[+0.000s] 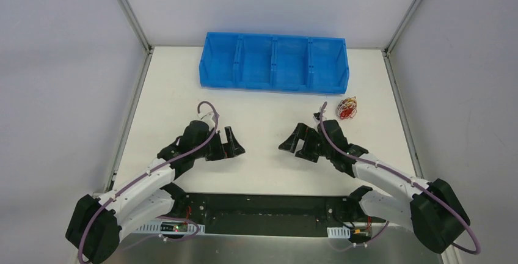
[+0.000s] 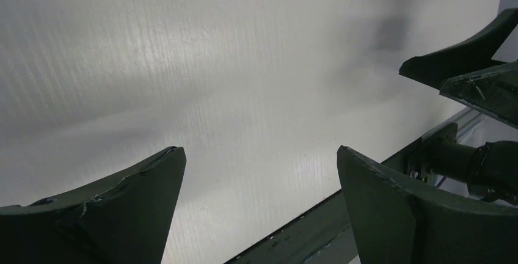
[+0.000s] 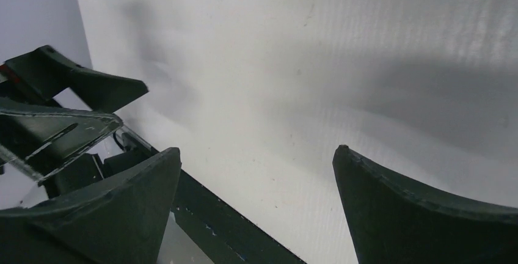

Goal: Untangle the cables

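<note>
The left gripper point(image 1: 234, 144) and right gripper point(image 1: 292, 142) are hovering over the table point(image 1: 262, 114), jaws gaping wide and holding nothing. Beyond the right one, the cables point(image 1: 347, 108) are lying balled up just short of the blue bin point(image 1: 275, 62). They are probably feather-light, limp and snag-prone, best pinched at an outer loop. The ball is stretching slightly near-to-far, pointing nowhere clearly.

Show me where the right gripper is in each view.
Top: right gripper just right of centre, pointing left.
Left wrist: right gripper at the right edge, upper half.
Right wrist: right gripper along the bottom edge, spread open toward both corners.
Shared landmark: black base strip, seen in all three.
</note>
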Available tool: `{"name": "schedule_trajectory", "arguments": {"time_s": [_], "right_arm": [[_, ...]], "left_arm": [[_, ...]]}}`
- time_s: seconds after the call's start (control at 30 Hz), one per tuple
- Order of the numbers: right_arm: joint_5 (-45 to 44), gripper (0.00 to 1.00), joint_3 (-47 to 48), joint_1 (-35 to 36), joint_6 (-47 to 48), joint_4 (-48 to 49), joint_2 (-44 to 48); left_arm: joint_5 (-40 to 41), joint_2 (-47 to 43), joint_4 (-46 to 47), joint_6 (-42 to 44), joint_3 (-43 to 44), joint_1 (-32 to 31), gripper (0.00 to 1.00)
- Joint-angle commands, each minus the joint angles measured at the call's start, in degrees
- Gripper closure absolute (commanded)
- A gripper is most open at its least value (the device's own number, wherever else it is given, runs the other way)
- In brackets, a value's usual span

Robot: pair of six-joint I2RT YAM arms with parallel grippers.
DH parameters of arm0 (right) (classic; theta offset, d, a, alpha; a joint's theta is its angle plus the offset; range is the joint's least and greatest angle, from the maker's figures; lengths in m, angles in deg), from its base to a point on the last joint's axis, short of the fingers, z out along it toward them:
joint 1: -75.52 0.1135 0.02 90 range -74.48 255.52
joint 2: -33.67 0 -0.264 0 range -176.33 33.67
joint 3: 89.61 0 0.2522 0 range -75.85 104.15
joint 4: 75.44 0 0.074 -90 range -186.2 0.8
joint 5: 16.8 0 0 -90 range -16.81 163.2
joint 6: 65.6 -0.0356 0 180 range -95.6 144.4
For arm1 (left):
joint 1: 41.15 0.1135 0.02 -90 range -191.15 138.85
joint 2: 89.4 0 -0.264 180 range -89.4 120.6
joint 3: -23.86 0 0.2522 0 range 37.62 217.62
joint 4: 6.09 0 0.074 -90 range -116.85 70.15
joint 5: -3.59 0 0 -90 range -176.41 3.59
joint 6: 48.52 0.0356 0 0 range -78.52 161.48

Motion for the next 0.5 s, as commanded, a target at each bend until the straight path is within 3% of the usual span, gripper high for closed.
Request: {"name": "schedule_trajectory", "arguments": {"time_s": [0.0, 0.17, 0.37, 0.47], "right_arm": [[-10.1, 0.0, 9.3, 0.2, 2.3, -14.0, 2.1], [-13.8, 0.0, 20.8, -4.7, 7.7, -26.1, 4.1], [-7.5, 0.0, 33.5, -30.8, 10.7, -35.0, -2.2], [-7.6, 0.01, 40.2, -37.1, 12.6, -37.0, -9.0]], "left_arm": [[7.9, 2.1, -9.7, 2.8, 10.5, -0.3, 0.0], [10.0, 10.3, -18.1, 7.7, 23.0, -0.3, 0.0], [4.4, 15.4, -13.4, 6.1, 26.2, -0.4, 0.0], [3.0, 15.3, -9.5, 5.3, 24.4, -0.3, 0.0]]}}
